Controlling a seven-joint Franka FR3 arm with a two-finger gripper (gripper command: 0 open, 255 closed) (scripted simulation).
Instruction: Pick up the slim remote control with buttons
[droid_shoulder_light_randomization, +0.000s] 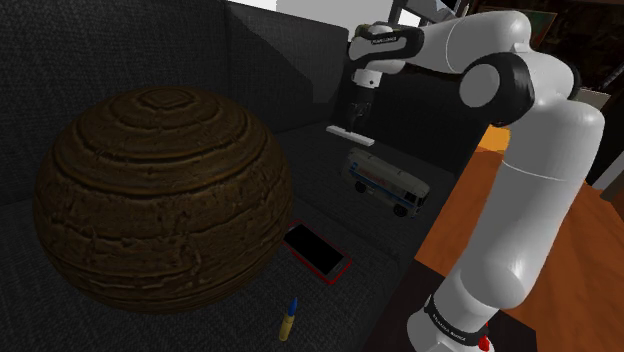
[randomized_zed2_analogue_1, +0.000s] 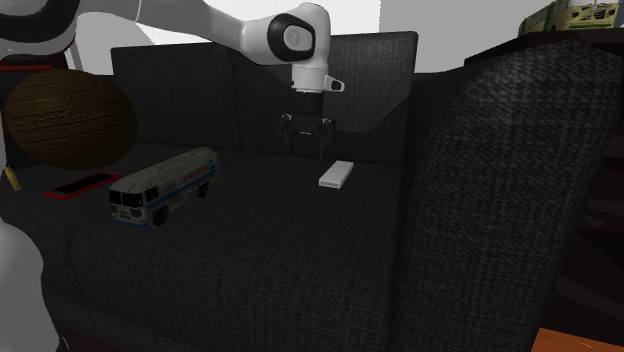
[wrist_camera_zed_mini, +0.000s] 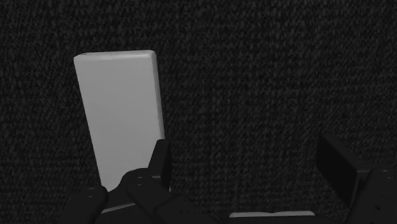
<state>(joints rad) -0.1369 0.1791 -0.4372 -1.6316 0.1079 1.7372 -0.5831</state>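
Observation:
The remote (wrist_camera_zed_mini: 121, 114) is a plain white slim slab with no buttons drawn. It lies flat on the dark sofa seat (randomized_zed2_analogue_1: 300, 250), near the backrest. In the shoulder view my black gripper (droid_shoulder_light_randomization: 358, 112) hangs just above the remote (droid_shoulder_light_randomization: 347, 131). From the second exterior view, the gripper (randomized_zed2_analogue_1: 305, 135) is above and a little to the left of the remote (randomized_zed2_analogue_1: 337, 175). My gripper (wrist_camera_zed_mini: 248, 168) is open. The remote runs under one finger (wrist_camera_zed_mini: 159, 162) rather than between the two, and nothing is held.
A white toy bus (droid_shoulder_light_randomization: 385, 182) stands on the seat close to the remote. A large brown grooved ball (droid_shoulder_light_randomization: 160, 195), a red-edged black phone (droid_shoulder_light_randomization: 316, 250) and a small yellow and blue pen (droid_shoulder_light_randomization: 287, 318) lie further along. A tall dark armrest (randomized_zed2_analogue_1: 510, 180) bounds the seat.

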